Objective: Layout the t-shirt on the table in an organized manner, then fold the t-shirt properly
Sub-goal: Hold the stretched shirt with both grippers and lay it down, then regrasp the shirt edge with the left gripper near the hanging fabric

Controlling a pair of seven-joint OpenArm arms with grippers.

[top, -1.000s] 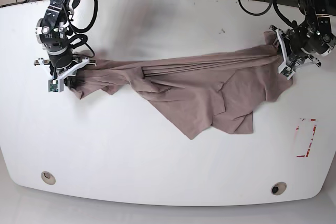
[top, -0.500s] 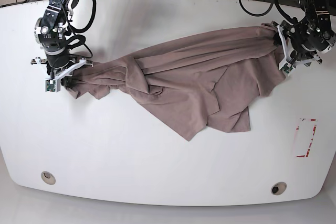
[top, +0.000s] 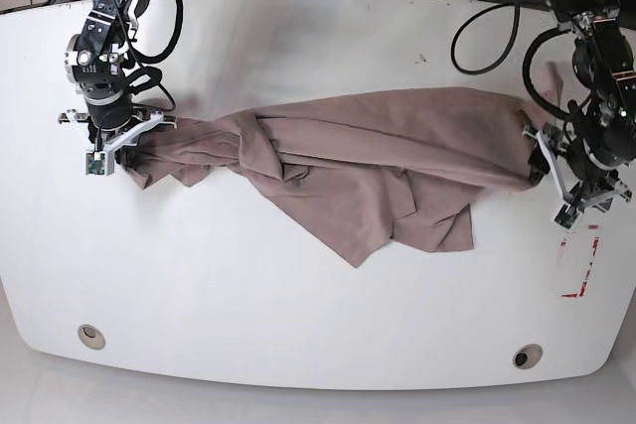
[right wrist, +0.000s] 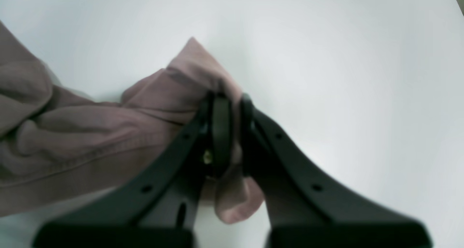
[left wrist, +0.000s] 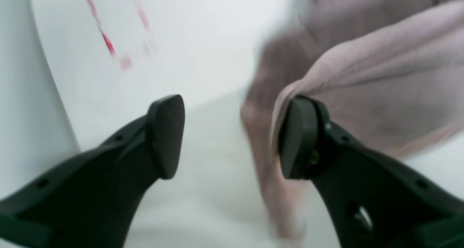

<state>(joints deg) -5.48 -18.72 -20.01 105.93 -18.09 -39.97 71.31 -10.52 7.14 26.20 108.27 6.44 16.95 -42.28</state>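
Observation:
The mauve-brown t-shirt [top: 358, 166] lies crumpled in a wide band across the white table [top: 298, 325], its lower part running to a point toward the front. In the base view my right gripper [top: 117, 146] is at the shirt's left end. The right wrist view shows that gripper [right wrist: 232, 132] shut on a bunched fold of the t-shirt [right wrist: 108, 132]. My left gripper [top: 549, 168] is at the shirt's right end. Its fingers [left wrist: 166, 135] stand wide apart, so the gripper [left wrist: 232, 137] is open, and the t-shirt [left wrist: 380, 88] hangs over the right finger only.
A red-white tape rectangle [top: 579, 260] sits near the right edge, just in front of the left arm, and shows as tape [left wrist: 105, 41] in the left wrist view. Two grommet holes [top: 91, 336] [top: 527, 355] lie near the front edge. Cables [top: 477, 7] hang behind the table.
The left gripper has opened and its arm has moved toward the table's front along the right side. The stretched upper edge of the shirt has gone slack and settled. The right arm has barely moved.

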